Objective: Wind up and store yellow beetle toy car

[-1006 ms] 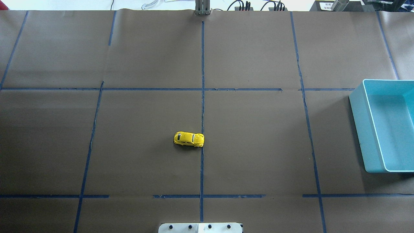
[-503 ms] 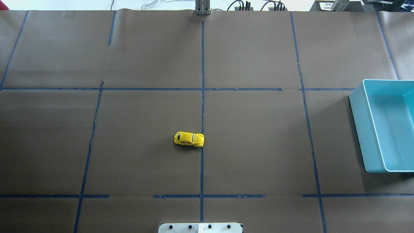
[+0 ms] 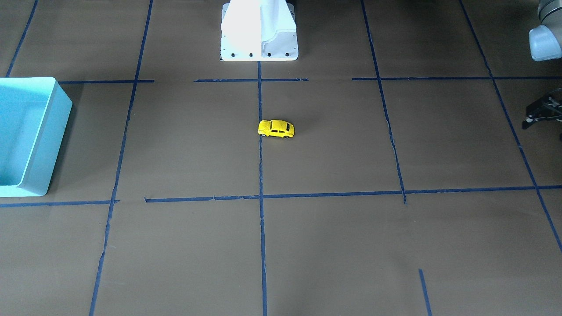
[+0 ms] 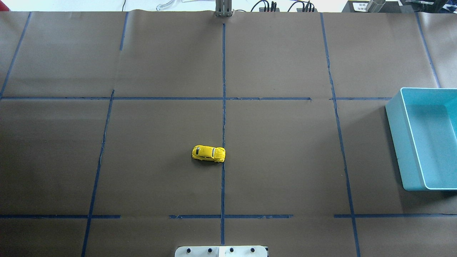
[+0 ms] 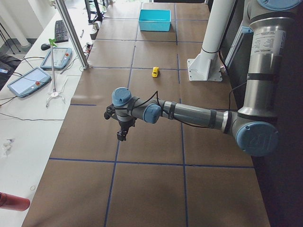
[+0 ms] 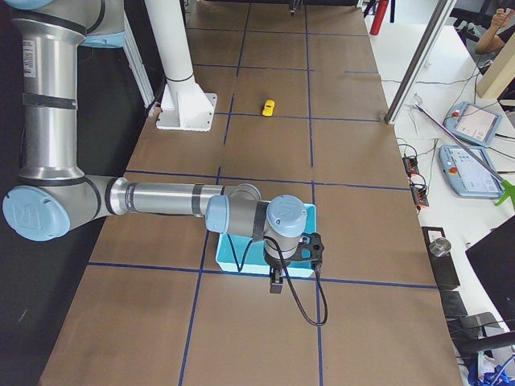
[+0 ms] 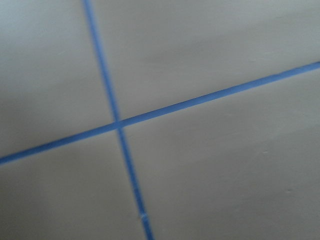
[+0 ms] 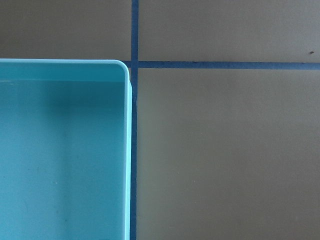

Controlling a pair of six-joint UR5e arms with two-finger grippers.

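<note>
i see a table covered in brown paper (image 4: 285,160), marked into rectangles by blue tape lines (image 4: 223,89). the yellow beetle toy car (image 4: 209,154) stands on its wheels near the middle of the table, in front of the robot's white base mount (image 3: 259,30). it lies lengthwise across the table. one end of it just overlaps the central tape line, and the rest of its body sits on the robot's left of that line. nothing touches it. the light blue bin (image 4: 396,142) sits on the table on the robot's right, well apart from the car, with its open top facing up. the left gripper (image 5: 120,137) hangs above the table out toward the robot's left end, pointing down and far from the car. its arm reaches out low and nearly level. in the front-facing view only a dark part of it shows at the picture's edge, so i cannot tell whether its fingers are apart or together. its wrist camera shows only a blurred crossing of two tape lines (image 7: 117,122) on the brown paper. the right gripper (image 6: 275,287) hangs by the bin, pointing down. it appears clearly in the side view alone, so i cannot tell its finger state either. its wrist camera looks straight down on one rounded corner of the bin, with a tape crossing just beside that corner.
</note>
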